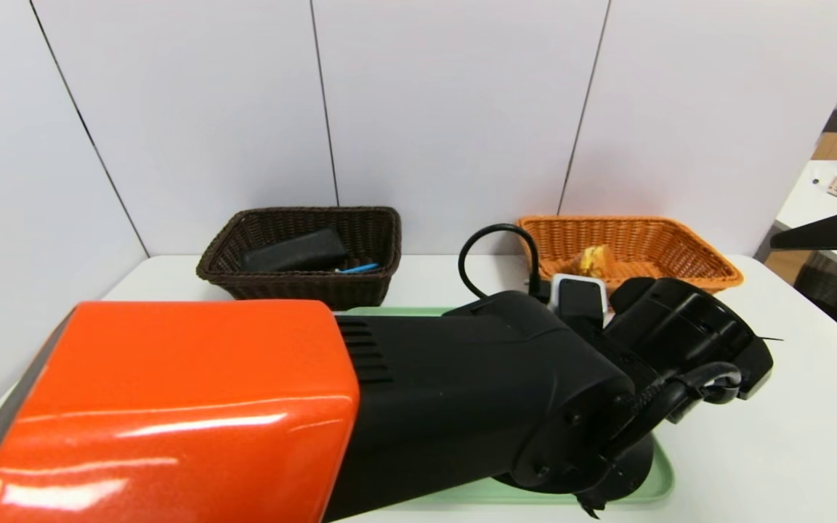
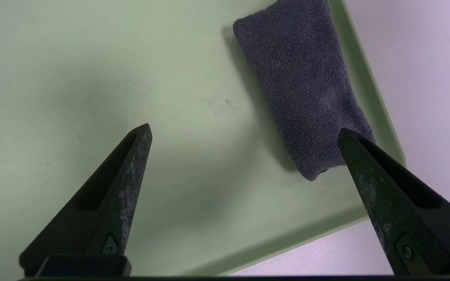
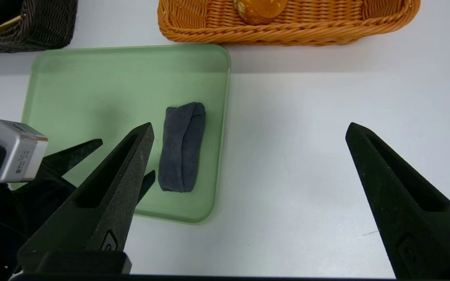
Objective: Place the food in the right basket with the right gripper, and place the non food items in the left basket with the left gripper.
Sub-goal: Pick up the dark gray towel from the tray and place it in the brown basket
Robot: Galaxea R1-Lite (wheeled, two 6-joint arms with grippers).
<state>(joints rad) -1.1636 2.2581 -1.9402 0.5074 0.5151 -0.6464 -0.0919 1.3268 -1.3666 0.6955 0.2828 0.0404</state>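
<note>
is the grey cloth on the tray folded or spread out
Folded. The grey cloth lies as a compact doubled-over bundle near the edge of the green tray, with a fold line along its length. The open left gripper hovers over it.

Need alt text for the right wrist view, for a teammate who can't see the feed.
A folded grey cloth lies alone on the green tray, with the left gripper open beside it. The open right gripper hangs over bare white table. Beyond the tray are the orange basket holding food and the dark basket.
</note>
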